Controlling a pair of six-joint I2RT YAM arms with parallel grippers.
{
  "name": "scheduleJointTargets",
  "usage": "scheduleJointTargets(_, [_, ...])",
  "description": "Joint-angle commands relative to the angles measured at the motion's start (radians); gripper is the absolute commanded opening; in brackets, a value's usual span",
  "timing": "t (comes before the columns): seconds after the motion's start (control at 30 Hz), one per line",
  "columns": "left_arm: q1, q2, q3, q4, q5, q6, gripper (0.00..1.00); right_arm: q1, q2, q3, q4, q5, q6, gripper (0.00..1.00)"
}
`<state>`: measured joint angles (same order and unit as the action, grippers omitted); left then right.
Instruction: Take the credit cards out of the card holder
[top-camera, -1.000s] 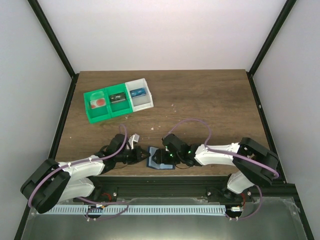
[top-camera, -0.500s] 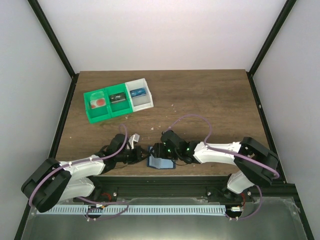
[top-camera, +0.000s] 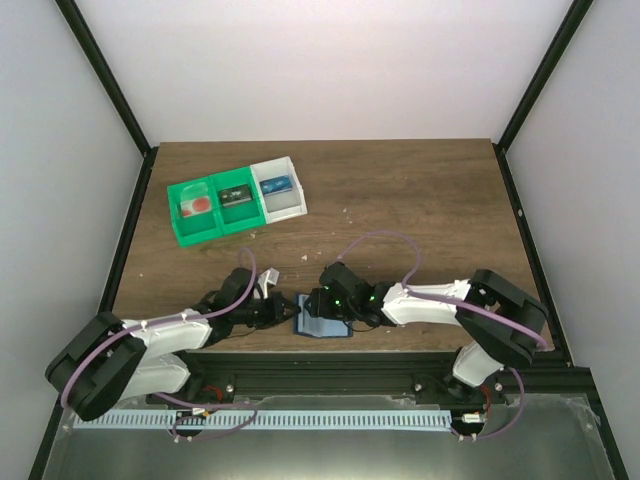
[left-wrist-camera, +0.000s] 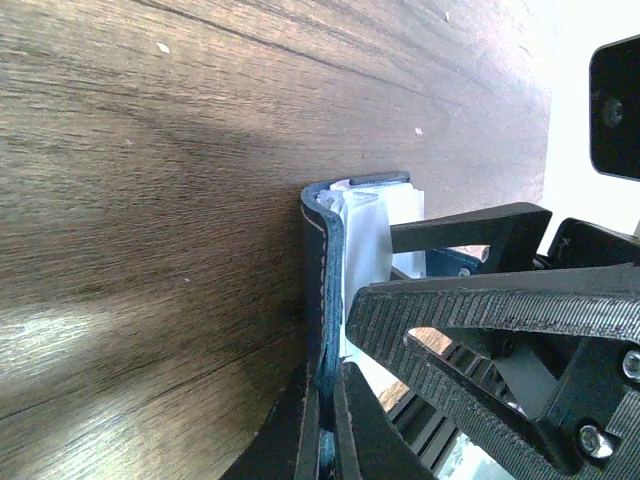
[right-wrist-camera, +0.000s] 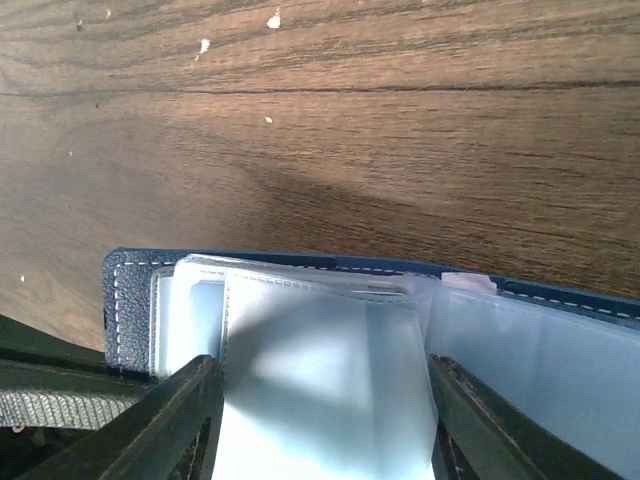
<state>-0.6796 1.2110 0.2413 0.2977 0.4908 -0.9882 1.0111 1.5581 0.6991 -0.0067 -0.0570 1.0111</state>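
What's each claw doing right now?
Left claw: closed on the wallet cover.
Right claw: open, astride the wallet's clear sleeves.

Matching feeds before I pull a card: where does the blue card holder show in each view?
Top external: card holder low centre, at the near edge of the table.
Left wrist: card holder centre, seen edge-on, clear sleeves to the right of its blue cover.
Right wrist: card holder fills the lower half, open, clear sleeves showing.
Shared landmark: the brown wood-grain table in all three.
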Motion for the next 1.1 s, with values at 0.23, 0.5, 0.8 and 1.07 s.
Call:
scheduleJointTargets(0.23, [-0.002, -0.005, 0.022, 0.019, -0.017, 0.012, 0.0, -0.003, 0.018, -0.015, -0.099, 0.12, 0.022, 0.56])
scheduleJointTargets(0.5, [-0.002, -0.023, 0.027, 0.014, -0.031, 0.013, 0.0, -0.004, -0.02, -0.02, -0.248, 0.265, 0.032, 0.58])
scheduleJointTargets(0.8, [-0.003, -0.024, 0.049, -0.009, -0.046, 0.025, 0.0, -0.004, -0.147, -0.034, -0.317, 0.284, 0.027, 0.55])
scheduleJointTargets(1.07, [-0.002, -0.044, 0.07, -0.013, -0.049, 0.027, 0.0, -0.004, -0.26, -0.106, -0.05, 0.054, -0.042, 0.52])
